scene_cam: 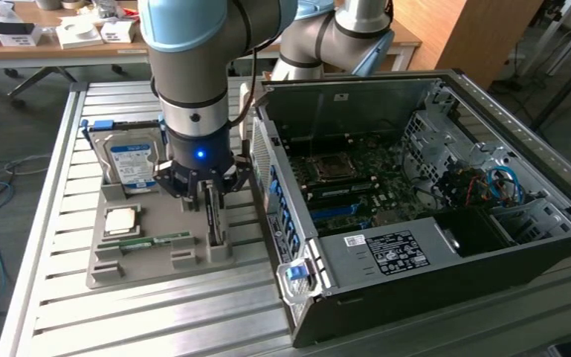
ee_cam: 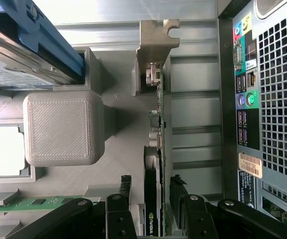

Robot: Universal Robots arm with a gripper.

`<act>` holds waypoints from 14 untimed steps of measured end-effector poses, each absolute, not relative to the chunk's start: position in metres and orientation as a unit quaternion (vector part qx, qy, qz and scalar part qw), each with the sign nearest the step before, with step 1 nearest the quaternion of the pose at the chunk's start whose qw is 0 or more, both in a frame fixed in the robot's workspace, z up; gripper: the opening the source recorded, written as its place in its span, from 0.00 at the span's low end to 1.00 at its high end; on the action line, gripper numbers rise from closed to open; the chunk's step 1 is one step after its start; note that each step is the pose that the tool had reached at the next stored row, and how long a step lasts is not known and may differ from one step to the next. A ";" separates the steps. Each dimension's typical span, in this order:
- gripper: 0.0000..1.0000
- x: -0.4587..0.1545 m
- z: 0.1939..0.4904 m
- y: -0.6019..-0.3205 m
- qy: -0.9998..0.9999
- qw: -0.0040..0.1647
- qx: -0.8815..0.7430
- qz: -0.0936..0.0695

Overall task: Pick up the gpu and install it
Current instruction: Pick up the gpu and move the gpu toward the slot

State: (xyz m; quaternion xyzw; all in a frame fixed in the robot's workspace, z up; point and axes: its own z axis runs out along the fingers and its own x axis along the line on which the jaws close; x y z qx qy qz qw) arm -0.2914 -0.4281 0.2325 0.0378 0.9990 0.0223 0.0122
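The gpu [scene_cam: 212, 220] stands on its long edge in a slot of the grey holder tray [scene_cam: 146, 271], just beside the open computer case [scene_cam: 395, 253]. My gripper [scene_cam: 209, 195] hangs straight down over the card, its fingers astride the card's upper edge. In the wrist view the gpu [ee_cam: 153, 164] runs edge-on between the two black fingers [ee_cam: 179, 194], with its metal bracket [ee_cam: 154, 45] at the far end. A gap shows on each side of the card, so the gripper [ee_cam: 151, 199] is open and straddles it without gripping.
On the same tray a silver blue-labelled hard drive [scene_cam: 131, 160] stands at the back, with a CPU [scene_cam: 122, 219] and a green RAM stick [scene_cam: 152, 241] lying in front. The case's rear port panel [ee_cam: 272, 99] stands close beside the card. The motherboard [scene_cam: 350, 186] lies exposed inside.
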 end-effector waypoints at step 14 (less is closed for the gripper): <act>0.36 -0.290 0.232 -0.428 0.999 0.012 0.038 0.022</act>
